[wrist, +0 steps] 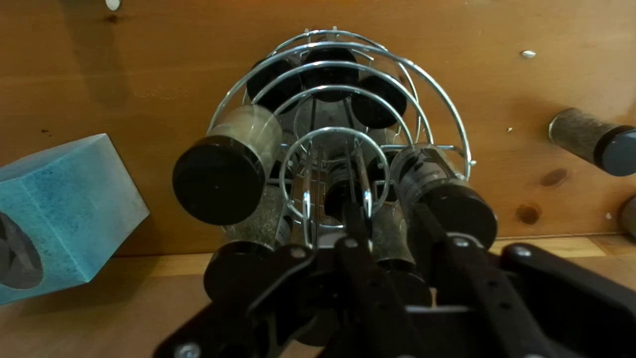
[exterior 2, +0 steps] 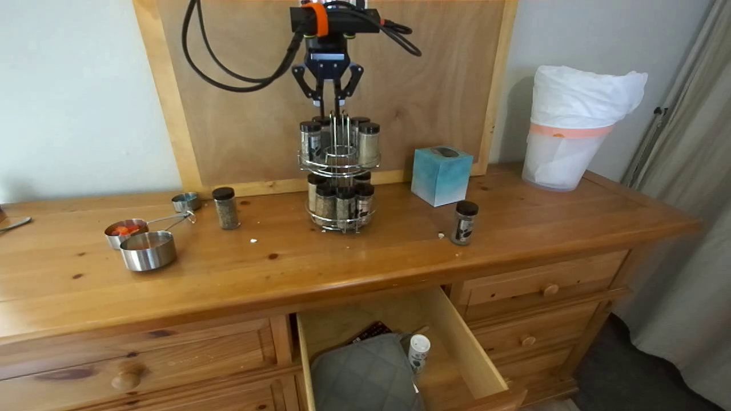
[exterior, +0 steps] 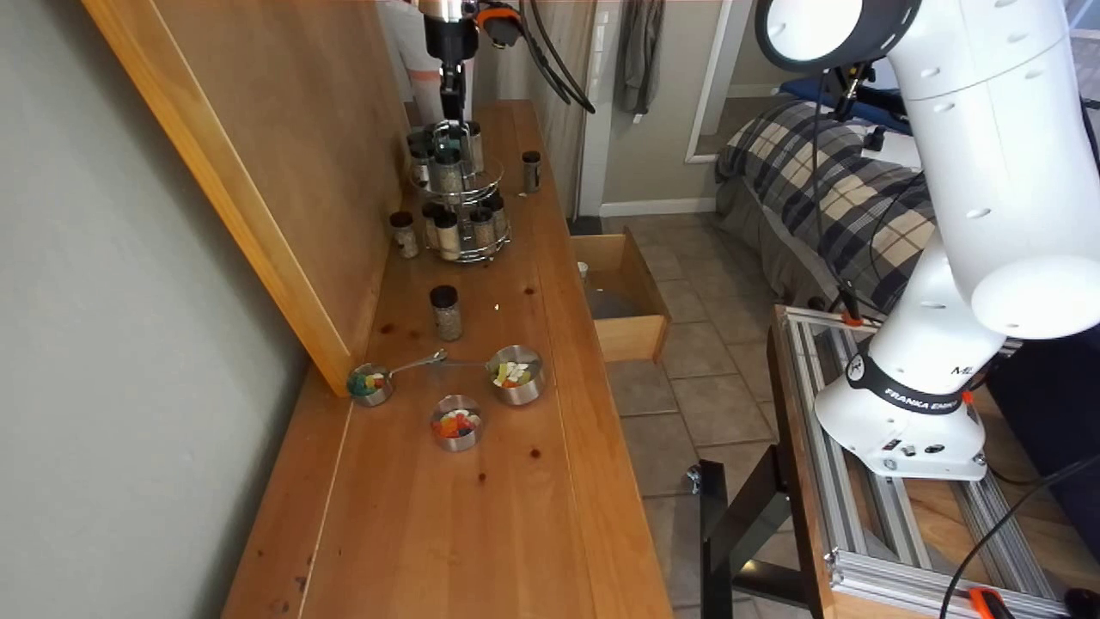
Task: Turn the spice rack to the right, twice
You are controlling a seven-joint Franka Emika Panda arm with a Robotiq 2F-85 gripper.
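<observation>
The spice rack is a two-tier round wire carousel with dark-lidded glass jars; it stands on the wooden dresser top in both exterior views (exterior: pixel 460 193) (exterior 2: pixel 341 167). Its wire rings and looped central handle show from above in the wrist view (wrist: pixel 334 88). My gripper points down at the rack's top in both exterior views (exterior: pixel 452 113) (exterior 2: pixel 329 111). In the wrist view the gripper's fingers (wrist: pixel 388 209) are partly open. One fingertip is at the handle wires, the other over an upper-tier jar (wrist: pixel 459 209). A handle wire lies near the first finger; I cannot tell whether they touch.
Loose jars (exterior: pixel 446 314) (exterior 2: pixel 464 224) stand around the rack. A blue tissue box (exterior 2: pixel 441 176) and a white bin (exterior 2: pixel 565 137) stand beside it. Metal measuring cups (exterior 2: pixel 148 254) sit further along. A wooden panel (exterior 2: pixel 257 125) rises behind. A drawer (exterior 2: pixel 462 348) is open below.
</observation>
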